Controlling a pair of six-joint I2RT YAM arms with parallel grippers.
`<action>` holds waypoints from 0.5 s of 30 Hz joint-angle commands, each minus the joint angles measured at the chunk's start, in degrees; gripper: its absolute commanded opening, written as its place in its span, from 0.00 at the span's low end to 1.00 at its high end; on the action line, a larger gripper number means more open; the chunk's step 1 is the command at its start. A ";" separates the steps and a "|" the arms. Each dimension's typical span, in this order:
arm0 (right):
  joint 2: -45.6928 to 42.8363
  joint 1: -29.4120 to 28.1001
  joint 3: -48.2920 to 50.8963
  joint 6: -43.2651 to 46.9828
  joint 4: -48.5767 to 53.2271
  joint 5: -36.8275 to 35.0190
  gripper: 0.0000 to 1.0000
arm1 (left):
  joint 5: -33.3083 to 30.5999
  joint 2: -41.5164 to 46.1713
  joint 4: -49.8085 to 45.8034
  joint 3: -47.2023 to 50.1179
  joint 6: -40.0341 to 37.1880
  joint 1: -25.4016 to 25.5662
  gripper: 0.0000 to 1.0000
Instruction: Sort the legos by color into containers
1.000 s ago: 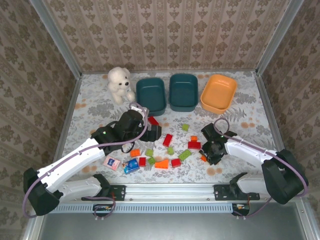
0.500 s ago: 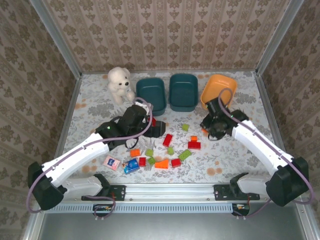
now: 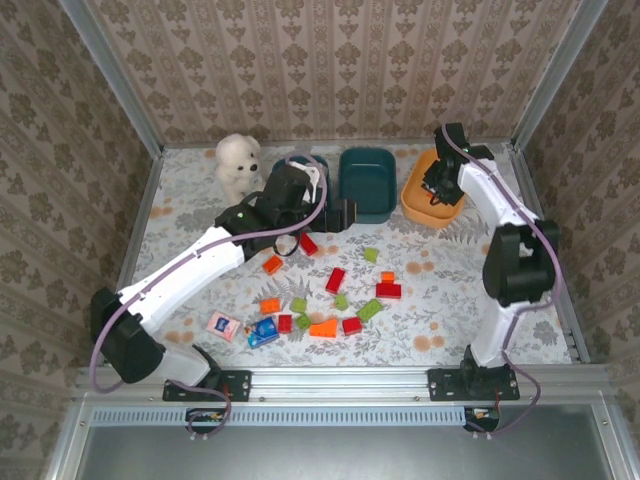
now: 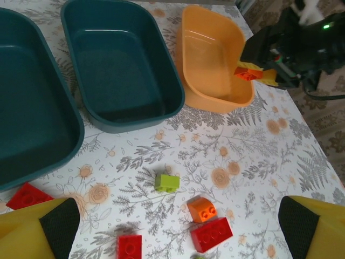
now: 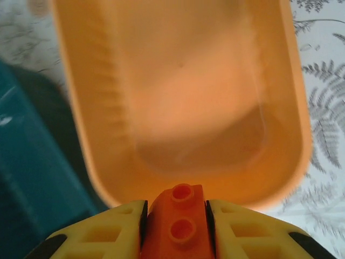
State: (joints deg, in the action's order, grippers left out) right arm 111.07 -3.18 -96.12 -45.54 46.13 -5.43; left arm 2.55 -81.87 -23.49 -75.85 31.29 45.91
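Note:
My right gripper point(image 5: 177, 216) is shut on a small orange lego point(image 5: 180, 226) and hangs over the middle of the orange tub point(image 5: 188, 108). My left gripper point(image 4: 178, 221) is wide open above the table with nothing between its fingers. Below it lie a green lego point(image 4: 167, 182), an orange one point(image 4: 201, 209) and a red one point(image 4: 211, 234). Two dark teal tubs point(image 4: 27, 124) point(image 4: 121, 65) stand beside the orange tub point(image 4: 215, 59). From above, the left gripper point(image 3: 338, 213) hovers in front of the teal tubs point(image 3: 366, 183).
Several red, orange and green legos lie scattered mid-table, such as a red one point(image 3: 335, 279) and a green one point(image 3: 369, 309). A white teddy bear point(image 3: 236, 165) sits at the back left. A blue toy piece point(image 3: 263, 331) and a pink-and-white card point(image 3: 222, 325) lie near the front.
The right arm swung from the front of the table back to the orange tub, carrying the orange lego. The left arm moved back and right toward the teal tubs.

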 commanded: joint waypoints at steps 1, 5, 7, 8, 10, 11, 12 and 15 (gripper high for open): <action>6.11 1.44 -5.76 2.07 2.72 1.44 0.25 | 1.22 -1.11 0.93 -2.78 -1.22 -0.80 0.99; 13.60 2.39 -10.96 3.27 3.55 2.82 0.25 | 0.41 -1.23 -0.14 -3.25 -1.31 -1.08 0.98; 16.77 2.55 -13.90 3.83 5.36 3.22 0.27 | -0.07 -0.71 -0.94 -2.85 -1.22 -1.17 0.99; 18.43 2.55 -15.46 4.05 6.61 3.28 0.29 | -0.34 -0.38 -1.35 -2.45 -1.08 -1.12 0.99; 20.39 2.65 -17.39 4.06 7.85 3.30 0.31 | -0.78 0.40 -1.54 -1.51 -0.88 -1.26 0.99; 21.09 2.65 -17.85 3.97 8.07 3.37 0.33 | -1.08 0.91 -1.63 -0.97 -0.66 -1.31 0.99; 21.44 2.65 -18.24 3.97 8.22 3.41 0.35 | -1.30 1.20 -1.73 -0.66 -0.46 -1.34 0.99; 22.09 2.74 -19.49 3.62 8.80 3.57 0.46 | -1.80 1.87 -2.66 -0.17 -0.26 -1.52 0.99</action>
State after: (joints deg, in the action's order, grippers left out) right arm 132.57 -0.51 -112.92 -42.41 51.42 -2.55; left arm 2.00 -82.52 -24.58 -76.60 31.29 44.91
